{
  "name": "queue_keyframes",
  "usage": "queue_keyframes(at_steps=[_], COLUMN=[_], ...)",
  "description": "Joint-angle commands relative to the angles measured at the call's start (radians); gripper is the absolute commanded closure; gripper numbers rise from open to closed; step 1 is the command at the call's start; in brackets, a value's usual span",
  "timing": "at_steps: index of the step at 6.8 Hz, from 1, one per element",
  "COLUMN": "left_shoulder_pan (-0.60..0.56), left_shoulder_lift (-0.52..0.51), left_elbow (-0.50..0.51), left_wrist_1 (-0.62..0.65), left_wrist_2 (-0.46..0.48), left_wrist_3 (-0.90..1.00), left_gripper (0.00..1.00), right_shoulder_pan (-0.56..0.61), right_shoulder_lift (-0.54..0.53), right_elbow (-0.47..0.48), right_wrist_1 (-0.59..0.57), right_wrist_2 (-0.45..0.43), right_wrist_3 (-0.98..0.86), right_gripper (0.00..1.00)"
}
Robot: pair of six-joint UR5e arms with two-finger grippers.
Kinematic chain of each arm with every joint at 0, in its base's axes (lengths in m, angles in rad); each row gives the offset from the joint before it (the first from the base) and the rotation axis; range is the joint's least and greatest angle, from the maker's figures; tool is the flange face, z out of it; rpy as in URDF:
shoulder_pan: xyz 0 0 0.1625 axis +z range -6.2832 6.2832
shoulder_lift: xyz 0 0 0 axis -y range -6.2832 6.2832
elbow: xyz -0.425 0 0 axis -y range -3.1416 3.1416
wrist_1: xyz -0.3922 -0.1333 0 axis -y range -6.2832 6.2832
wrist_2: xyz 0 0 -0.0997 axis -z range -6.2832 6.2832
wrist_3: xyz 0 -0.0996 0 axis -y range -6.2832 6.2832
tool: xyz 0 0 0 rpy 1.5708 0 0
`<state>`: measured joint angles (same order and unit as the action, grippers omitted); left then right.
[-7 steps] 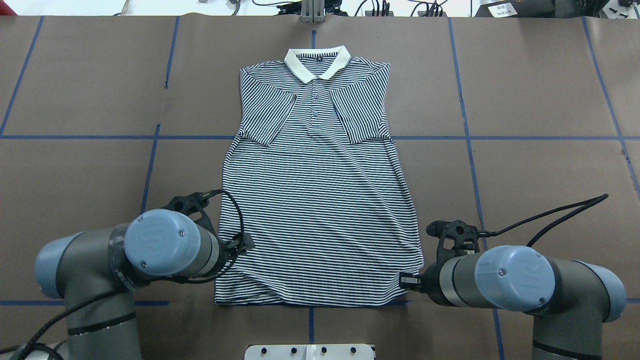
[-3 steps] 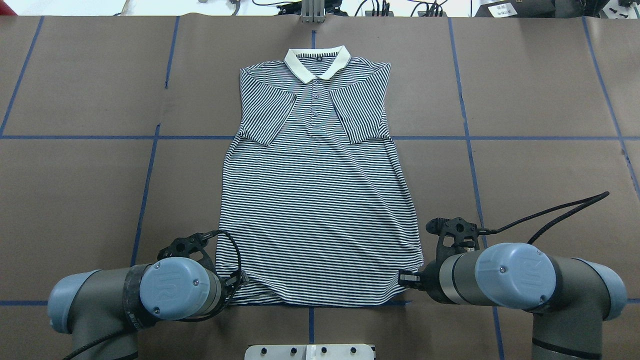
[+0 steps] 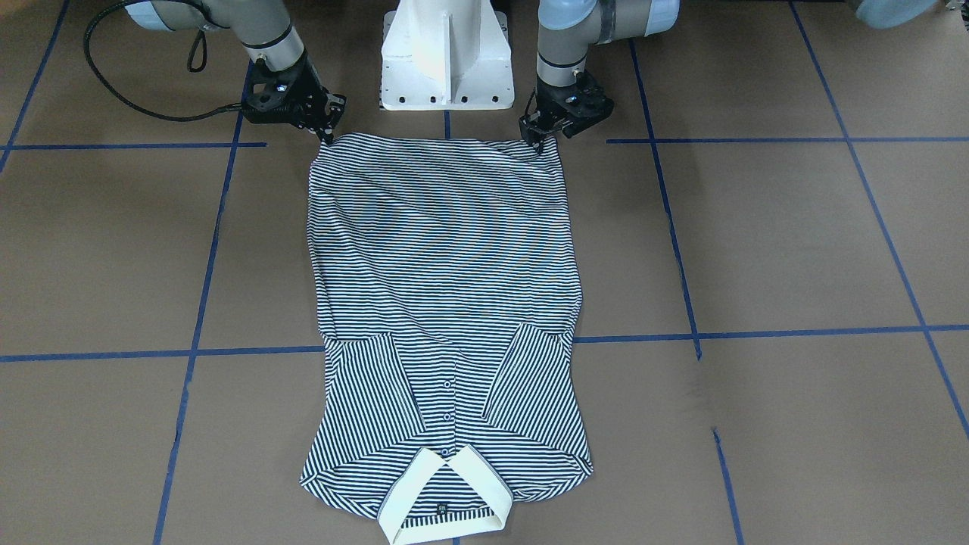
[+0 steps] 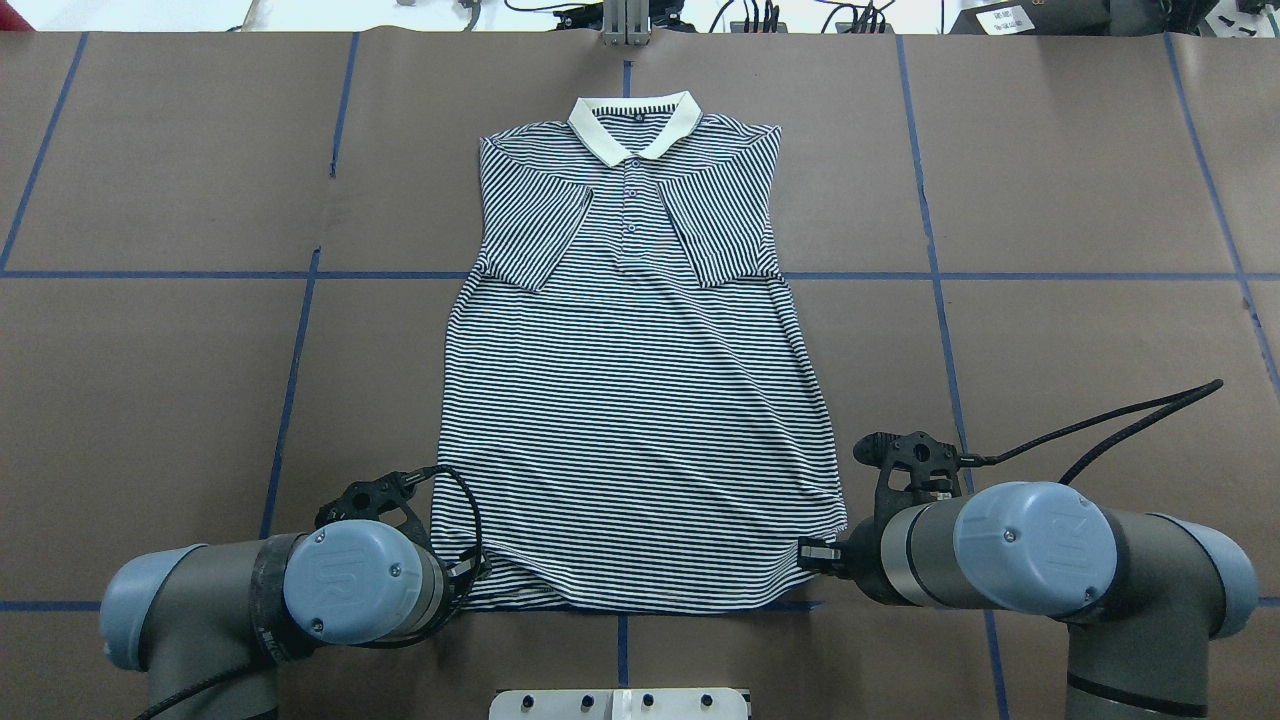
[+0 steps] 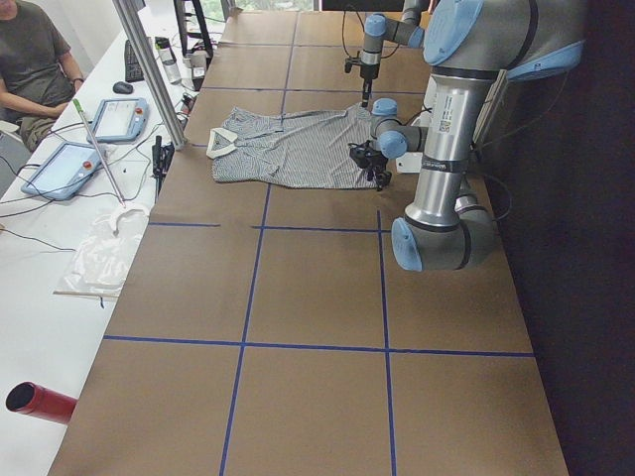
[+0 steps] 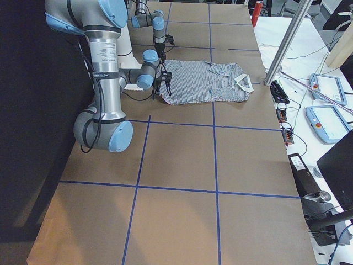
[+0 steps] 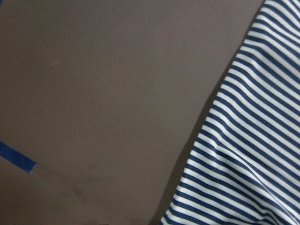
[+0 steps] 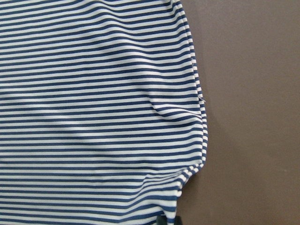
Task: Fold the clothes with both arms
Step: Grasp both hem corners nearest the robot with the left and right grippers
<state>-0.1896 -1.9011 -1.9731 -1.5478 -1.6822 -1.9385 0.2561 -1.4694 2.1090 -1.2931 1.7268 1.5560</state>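
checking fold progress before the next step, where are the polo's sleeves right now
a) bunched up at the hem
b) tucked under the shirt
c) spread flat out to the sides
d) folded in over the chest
D: in the overhead view both sleeves of the polo shirt lie folded inward on top of its front, one on either side of the buttons.

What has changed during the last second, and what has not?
The left gripper moved back toward the robot's base, along the left edge of the shirt to its hem corner; whether it grips the cloth cannot be told. The right gripper stayed at the other hem corner, and the shirt lies flat as before.
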Motion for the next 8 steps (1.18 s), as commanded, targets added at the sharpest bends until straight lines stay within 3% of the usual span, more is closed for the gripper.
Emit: queue_keyframes(at_steps=[1,3,5,6,7,8], left_shoulder_pan=[0.001,0.001,-0.008,-0.01,-0.001,0.053], left_shoulder_lift=[0.0,-0.003,0.003,0.052,0.151,0.184], left_elbow=[0.0,-0.006,-0.064,-0.146,-0.302,-0.373], left_wrist_1=[0.0,-0.002,0.0,0.008,0.009,0.012], left_wrist_2=[-0.002,-0.007,-0.014,-0.014,-0.014,-0.016], left_wrist_3=[0.001,0.001,0.015,0.047,0.126,0.125], left_gripper=[1.0,1.0,1.0,1.0,1.0,1.0], right_shoulder_pan=[0.003,0.006,0.037,0.043,0.043,0.037], right_shoulder_lift=[0.0,0.0,-0.009,-0.037,-0.083,-0.112], right_elbow=[0.003,0.006,0.017,0.055,0.112,0.152], right_wrist_1=[0.0,0.0,0.0,0.0,0.002,0.0], right_wrist_2=[0.002,0.002,0.06,0.086,0.126,0.181], right_wrist_3=[-0.001,-0.001,-0.008,-0.011,-0.013,-0.011], right_gripper=[1.0,1.0,1.0,1.0,1.0,1.0])
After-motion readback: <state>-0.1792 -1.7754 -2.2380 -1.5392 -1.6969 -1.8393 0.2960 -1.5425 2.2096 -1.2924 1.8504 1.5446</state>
